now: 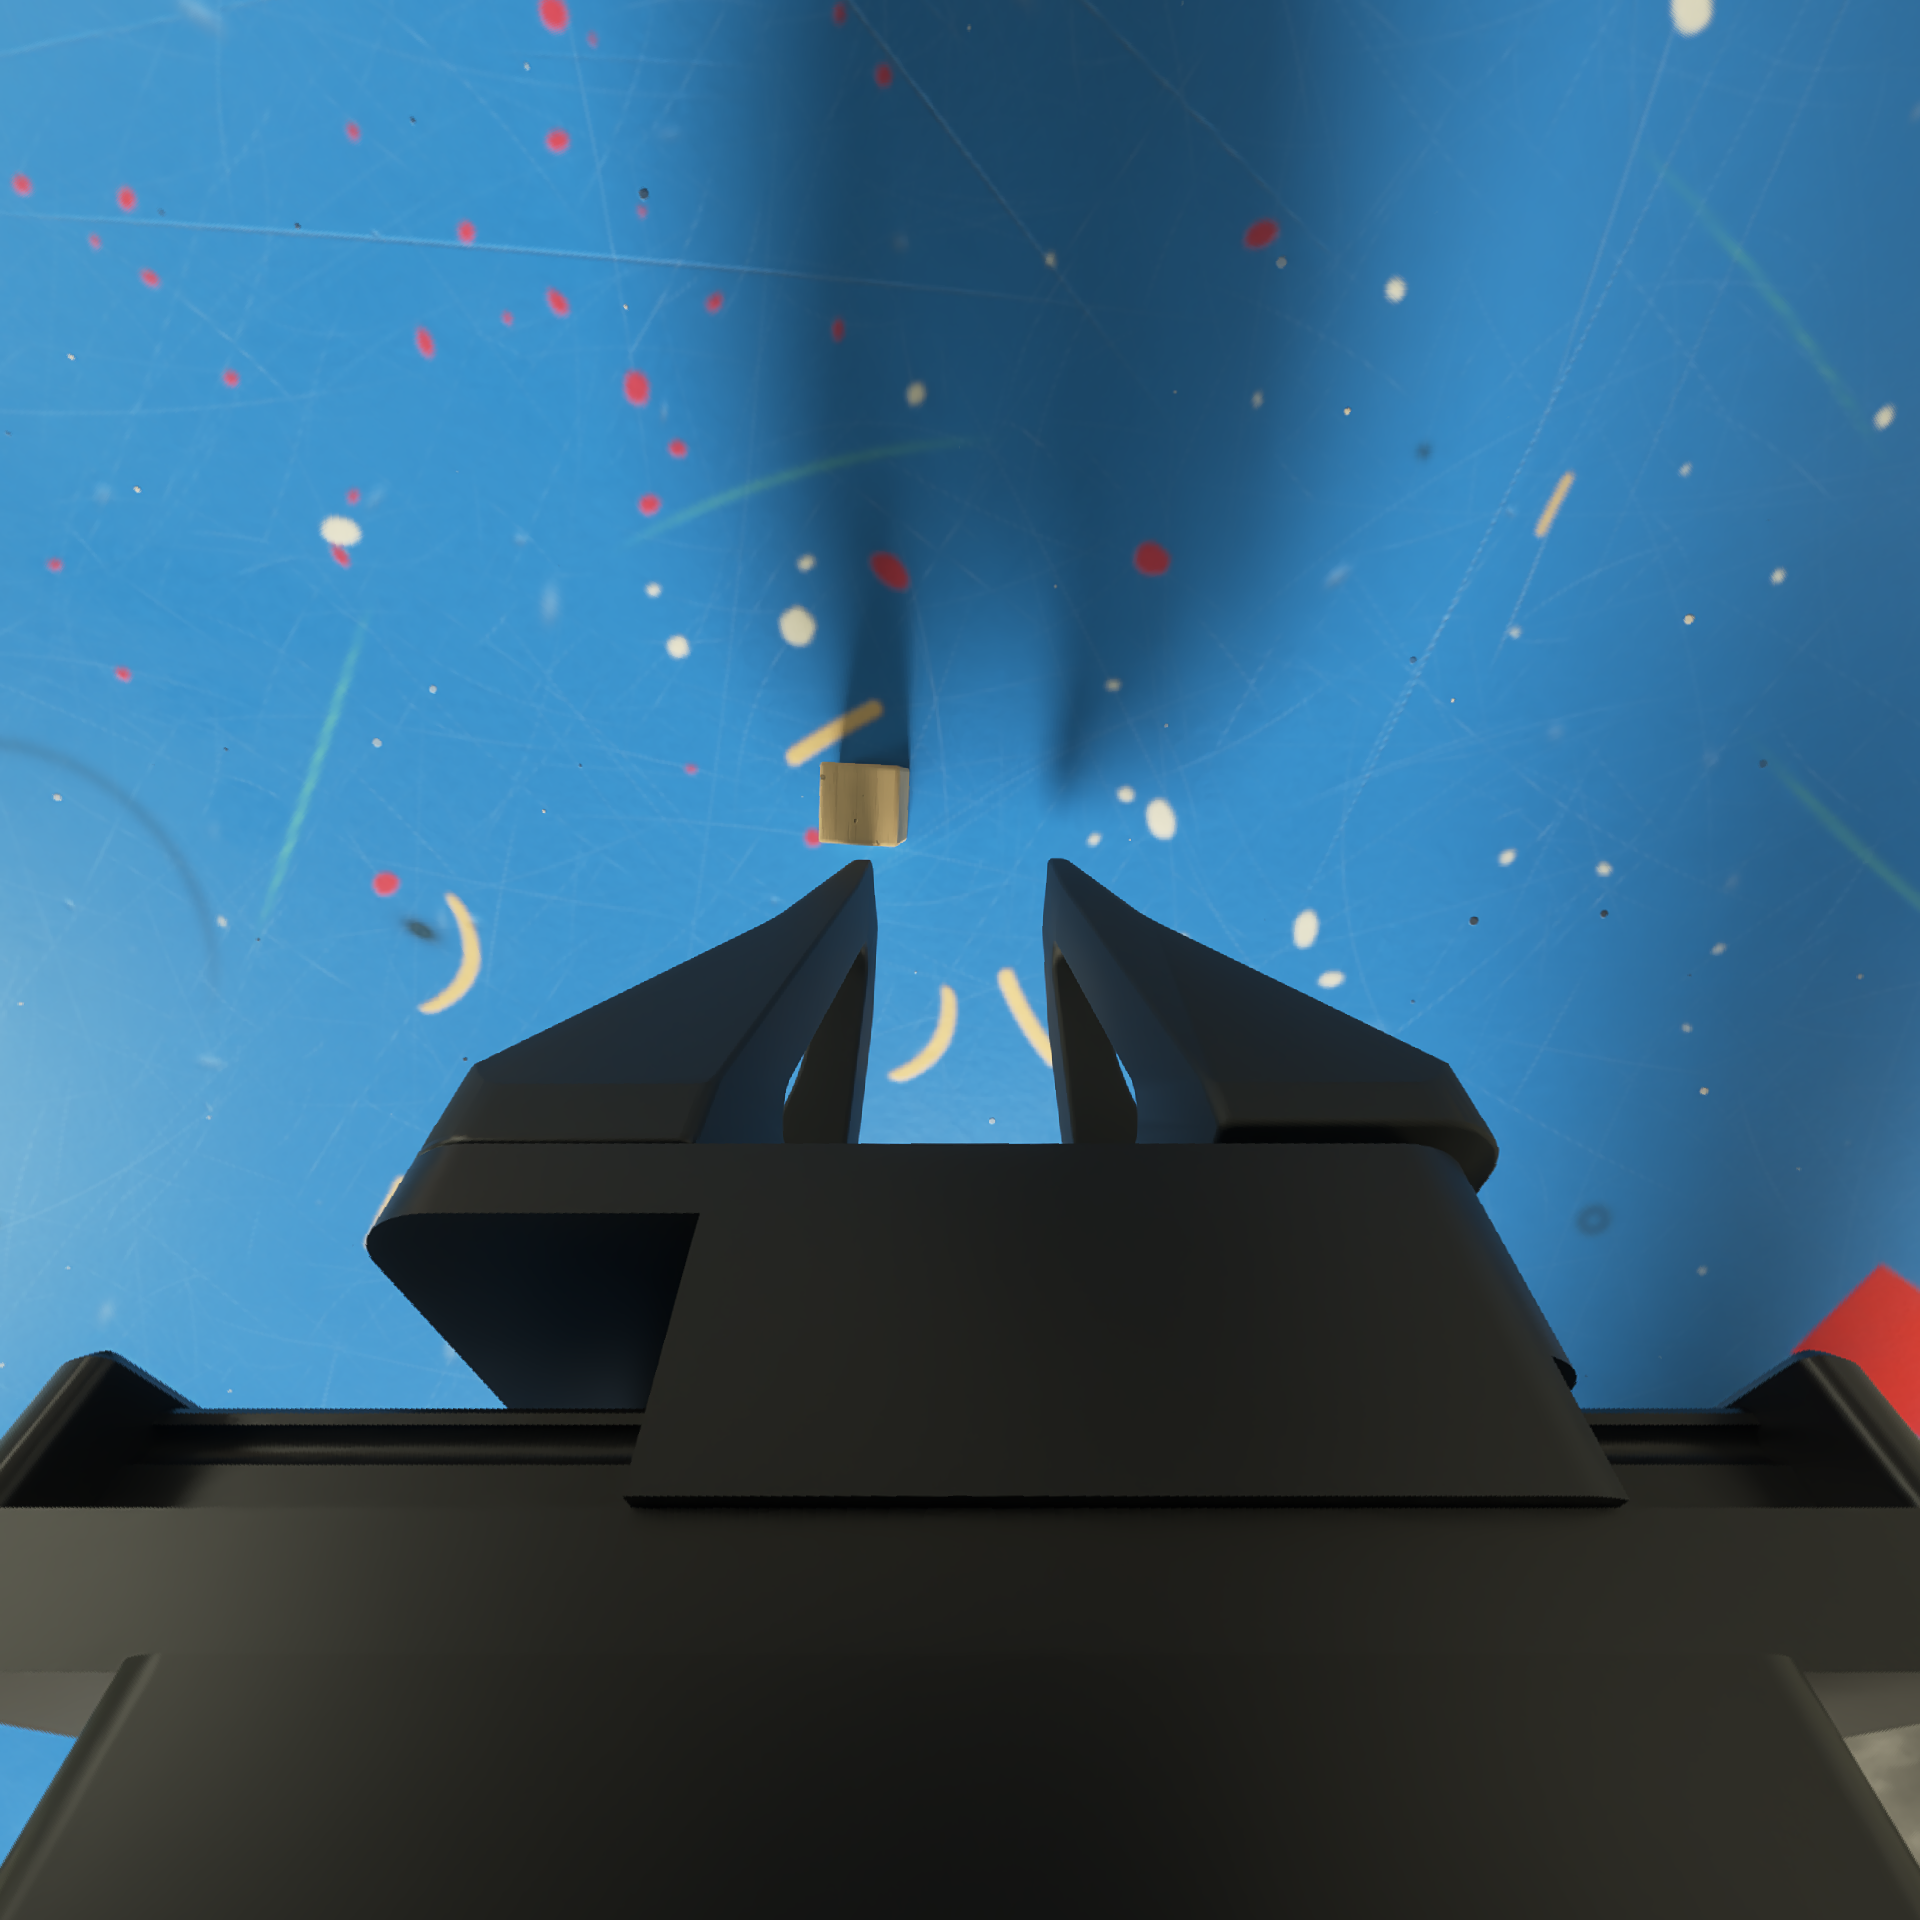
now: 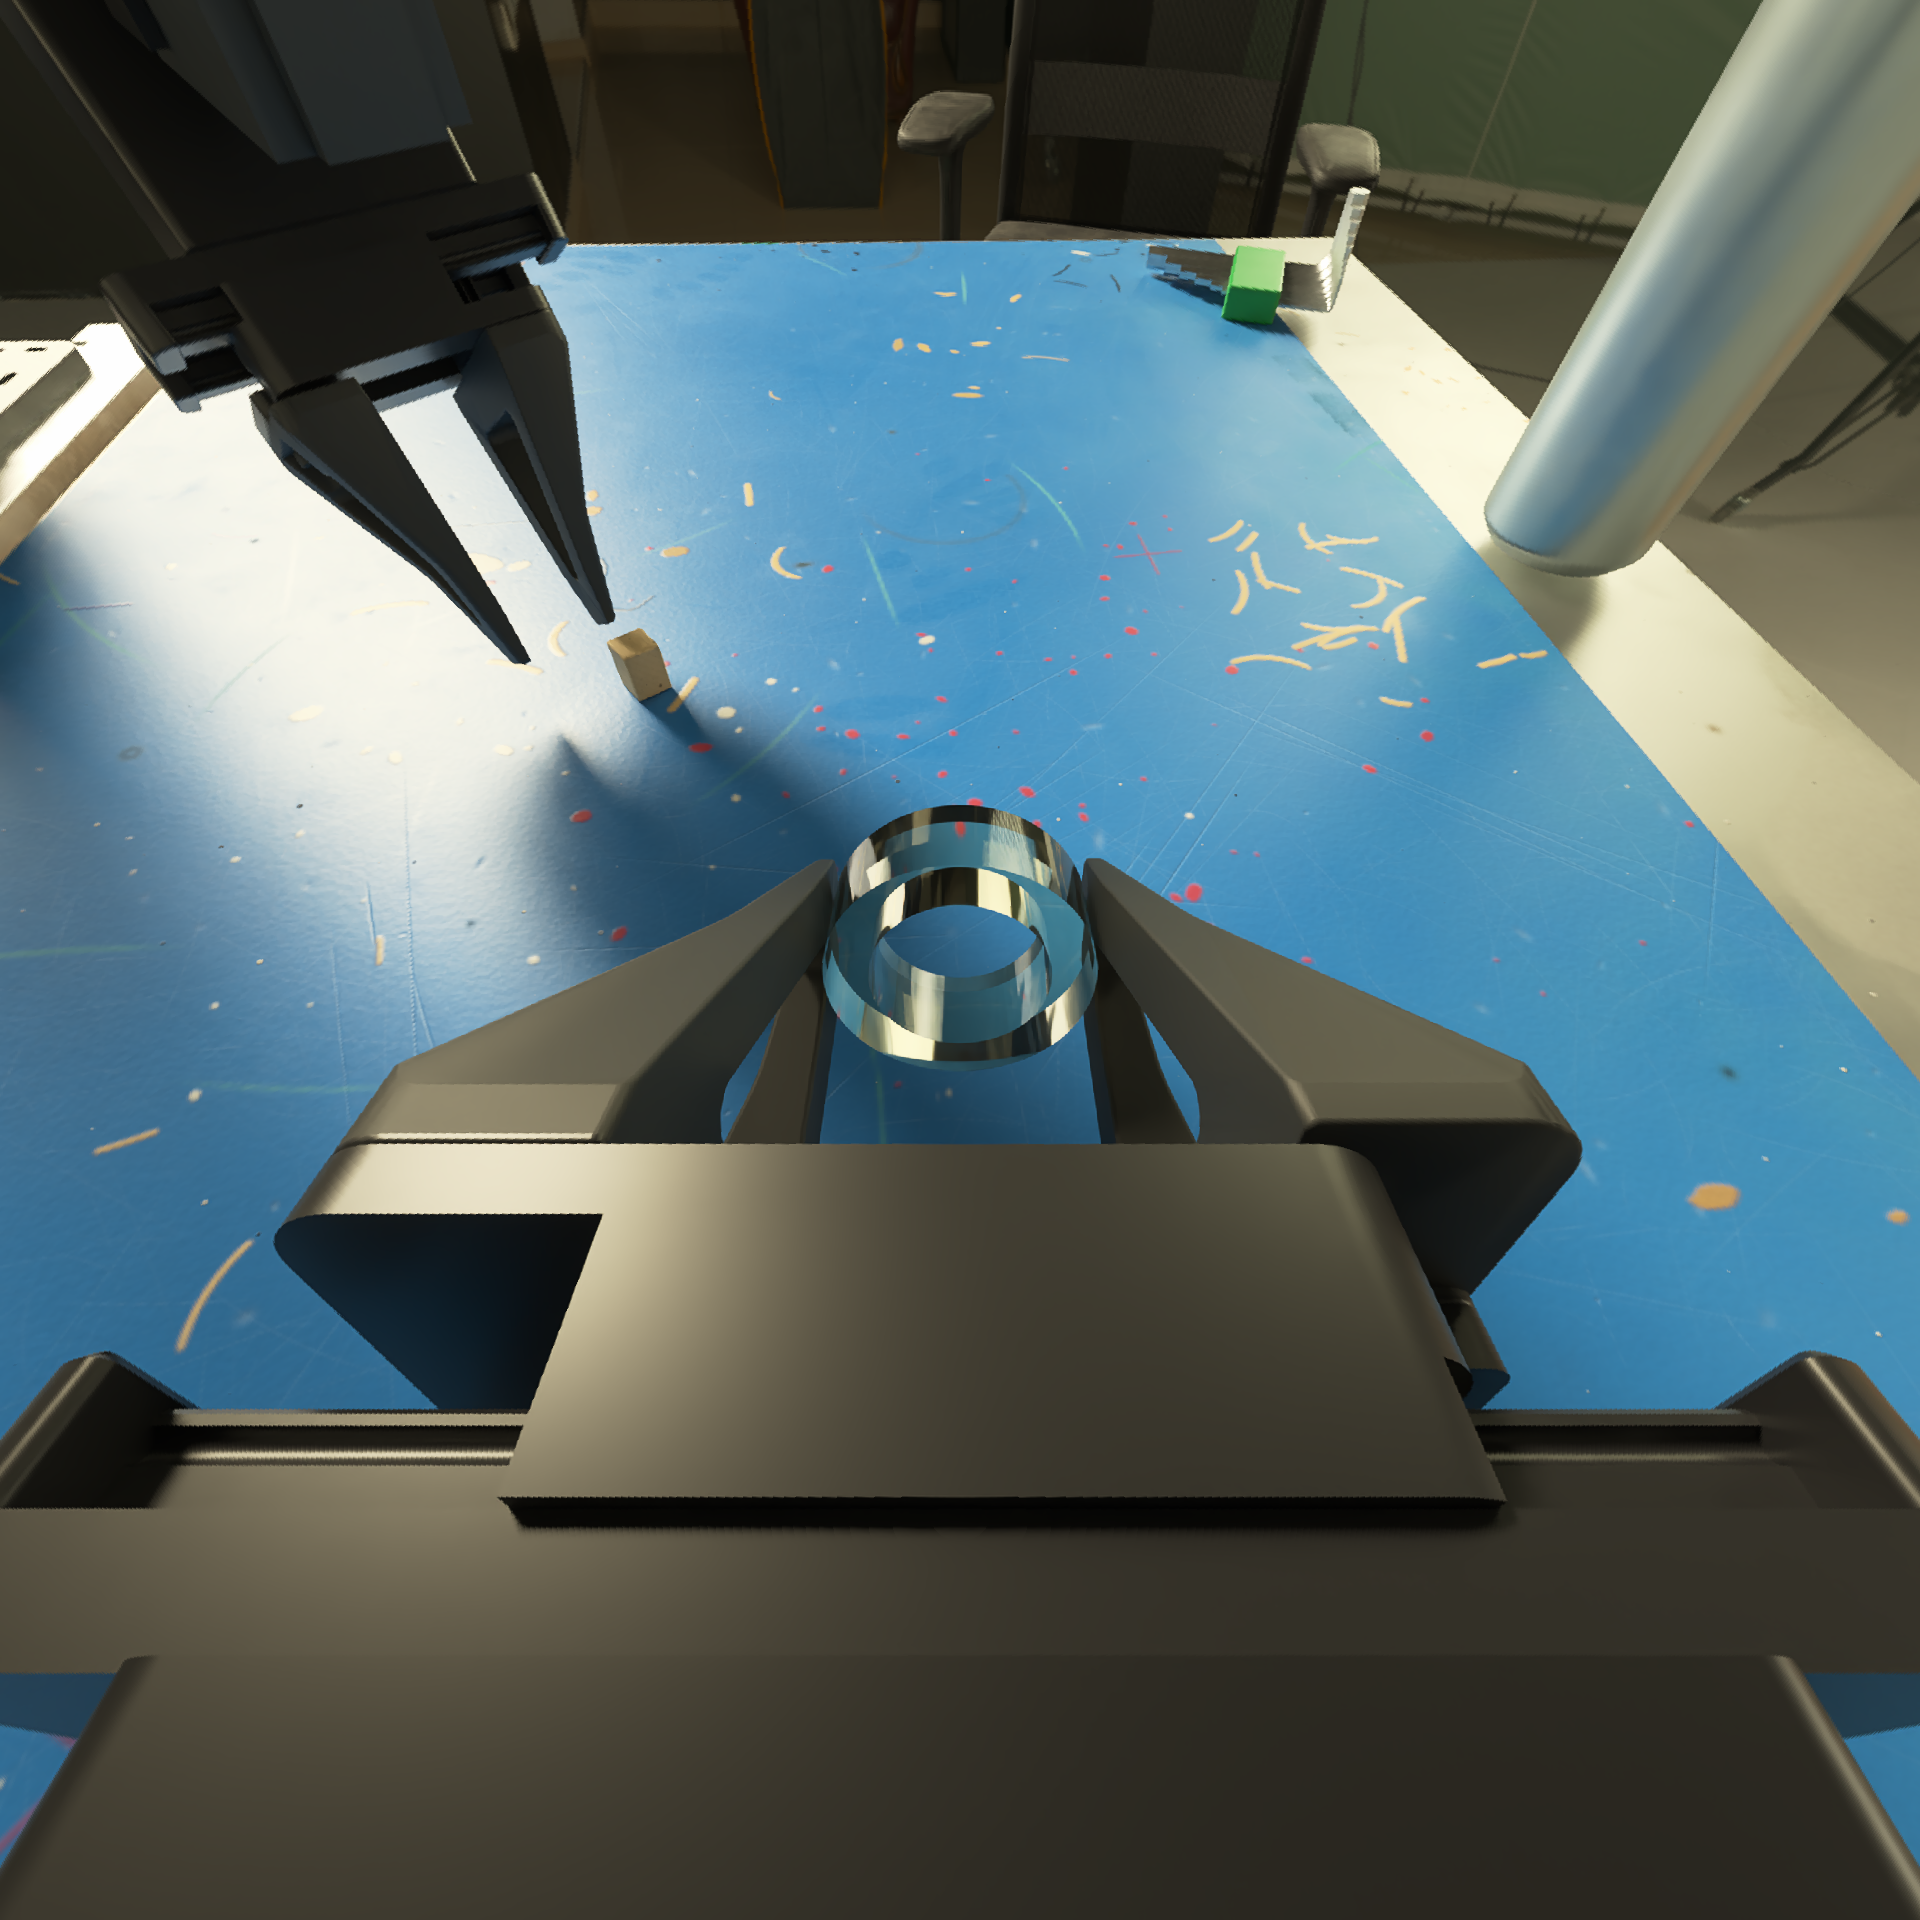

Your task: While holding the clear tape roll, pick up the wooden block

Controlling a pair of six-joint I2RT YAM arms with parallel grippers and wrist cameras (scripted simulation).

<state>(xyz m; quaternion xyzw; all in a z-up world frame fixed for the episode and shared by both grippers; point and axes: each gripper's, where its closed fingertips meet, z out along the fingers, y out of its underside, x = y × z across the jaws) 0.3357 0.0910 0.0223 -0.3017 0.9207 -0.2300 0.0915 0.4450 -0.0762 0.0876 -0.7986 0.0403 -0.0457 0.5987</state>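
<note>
The small wooden block [image 1: 862, 803] stands on the blue mat [image 1: 416, 623]. It also shows in the right wrist view [image 2: 637, 664]. My left gripper [image 1: 958, 862] is open and empty, above the mat, with the block just beyond its left fingertip. In the right wrist view the left gripper [image 2: 561, 636] hangs pointing down, its tips just left of the block. My right gripper [image 2: 958, 868] is shut on the clear tape roll [image 2: 958, 935] and holds it above the mat, its hole facing the camera.
A green cube [image 2: 1253, 283] sits at the mat's far right corner [image 2: 1288, 343] next to a grey bracket [image 2: 1340, 249]. A metal pole [image 2: 1683, 301] stands on the white table at the right. A red patch [image 1: 1870, 1340] shows at the left wrist view's right edge. An office chair [image 2: 1143, 114] stands beyond the table.
</note>
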